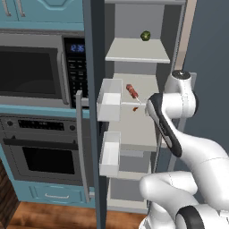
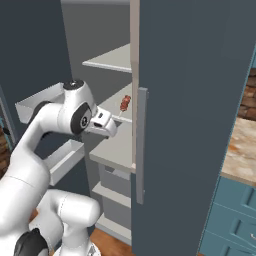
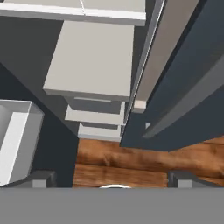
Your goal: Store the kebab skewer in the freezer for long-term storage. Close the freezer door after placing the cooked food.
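The kebab skewer [image 1: 132, 92] [image 2: 125, 103] lies on the freezer's middle pale shelf [image 1: 134, 129], its reddish-brown meat chunks toward the back. The freezer [image 1: 138, 62] stands wide open. Its door [image 1: 92, 134] is swung out to the left, edge-on, with white inner bins [image 1: 109, 100] and a long grey handle [image 1: 81, 143]. My gripper [image 3: 111, 180] [image 2: 107, 129] hangs just in front of that shelf's edge, pointing down toward the floor. It is open and holds nothing, and the skewer lies apart from it, farther in on the shelf.
A small round green item [image 1: 145, 36] sits on the upper shelf. A microwave [image 1: 31, 71] and oven [image 1: 40, 154] stand left of the open door. The plain matching door [image 2: 195, 125] is close on the right. Lower shelves [image 3: 94, 116] and wooden floor [image 3: 131, 162] lie below the hand.
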